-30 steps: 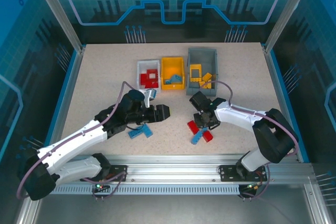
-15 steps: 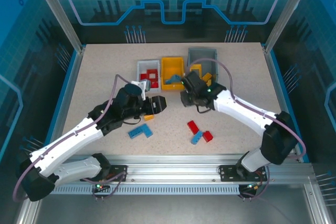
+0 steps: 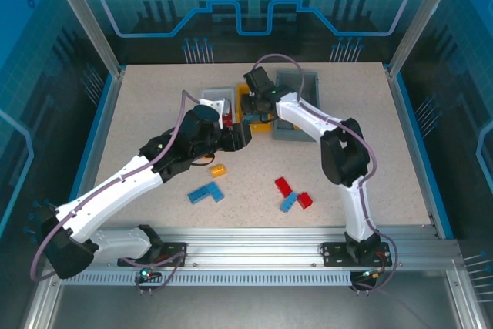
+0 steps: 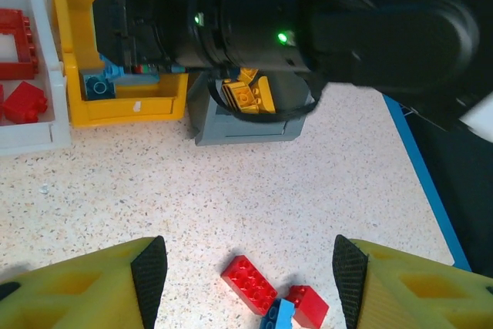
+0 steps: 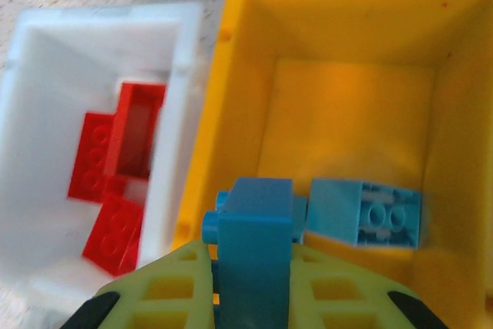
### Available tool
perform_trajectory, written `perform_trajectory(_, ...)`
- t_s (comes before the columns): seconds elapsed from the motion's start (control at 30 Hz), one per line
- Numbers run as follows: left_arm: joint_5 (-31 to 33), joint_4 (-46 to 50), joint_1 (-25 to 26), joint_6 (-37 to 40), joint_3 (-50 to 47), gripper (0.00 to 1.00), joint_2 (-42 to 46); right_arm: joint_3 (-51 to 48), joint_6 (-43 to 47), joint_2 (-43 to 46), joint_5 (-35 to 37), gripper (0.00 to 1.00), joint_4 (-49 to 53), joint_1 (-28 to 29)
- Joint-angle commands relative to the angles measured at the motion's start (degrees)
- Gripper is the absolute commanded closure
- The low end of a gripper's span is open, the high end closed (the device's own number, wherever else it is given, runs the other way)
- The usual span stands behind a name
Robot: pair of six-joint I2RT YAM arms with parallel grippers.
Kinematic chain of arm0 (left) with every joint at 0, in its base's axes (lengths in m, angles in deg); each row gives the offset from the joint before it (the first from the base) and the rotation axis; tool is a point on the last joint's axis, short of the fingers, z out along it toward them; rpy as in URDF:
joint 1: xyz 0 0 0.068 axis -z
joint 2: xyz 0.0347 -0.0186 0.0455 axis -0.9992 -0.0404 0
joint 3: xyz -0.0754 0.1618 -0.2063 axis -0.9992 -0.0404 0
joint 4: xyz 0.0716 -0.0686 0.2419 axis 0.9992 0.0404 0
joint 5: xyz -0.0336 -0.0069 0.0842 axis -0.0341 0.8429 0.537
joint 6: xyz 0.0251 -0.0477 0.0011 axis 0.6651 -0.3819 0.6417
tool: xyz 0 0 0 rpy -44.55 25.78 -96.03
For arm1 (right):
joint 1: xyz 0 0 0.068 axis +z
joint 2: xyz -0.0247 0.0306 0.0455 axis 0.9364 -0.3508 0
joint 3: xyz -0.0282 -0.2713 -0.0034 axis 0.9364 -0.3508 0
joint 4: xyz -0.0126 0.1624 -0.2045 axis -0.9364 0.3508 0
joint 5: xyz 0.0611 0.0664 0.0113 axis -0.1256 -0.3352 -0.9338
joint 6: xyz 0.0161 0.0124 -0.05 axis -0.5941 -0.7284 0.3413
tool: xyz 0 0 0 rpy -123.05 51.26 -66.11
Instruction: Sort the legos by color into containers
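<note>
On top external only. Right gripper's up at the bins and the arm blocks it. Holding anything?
Observer: Yes. In the right wrist view the right gripper is shut on a blue brick.
Operator: Right bin for it?
Observer: Looks so. It is above the yellow bin, where a light blue brick lies on the floor. The red bricks sit in the white bin beside it.
</note>
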Motion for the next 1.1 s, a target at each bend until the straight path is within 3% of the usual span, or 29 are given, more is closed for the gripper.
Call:
perform_trajectory(0.0, 1.5, 0.42, 0.23, 1.26, 0.06, 0.37, 0.28, 6.08, -0.62, -4.03, -1.75, 0.79, 0.61, -1.16)
perform_trajectory(0.1, 1.53, 0.76, 0.23, 0.95, -1.14, 0.37, 0.86, 9.36, -0.68, -6.98, -2.66, 0.76, 1.96, -1.95)
perform_trajectory(0.3, 1.69, 1.47, 0.28, 0.22, -3.07, 0.37, 1.86, 10.28, -0.79, -7.75, -3.0, 0.56, 3.57, -2.21)
perform_trajectory(0.43, 1.72, 2.28, 0.23, -0.37, -3.73, 0.38, 2.23, 7.33, -0.46, -2.3, -2.53, 0.52, 2.49, -1.95)
perform_trajectory(0.7, 4.23, 7.54, 0.21, -1.88, -3.64, 0.38, 2.96, -1.26, 2.71, 11.18, 1.51, 0.52, -0.64, 1.17)
perform_trajectory(0.9, 4.45, 10.8, -0.14, -2.63, -4.08, 0.38, 3.93, -13.79, 4.24, 24.58, 4.68, 0.52, -4.0, 4.54)
perform_trajectory(1.07, -1.68, 12.37, -0.15, -7.14, -3.58, 0.37, 0.26, -29.27, 3.14, 38.8, 10.74, 0.51, -3.38, 10.23)
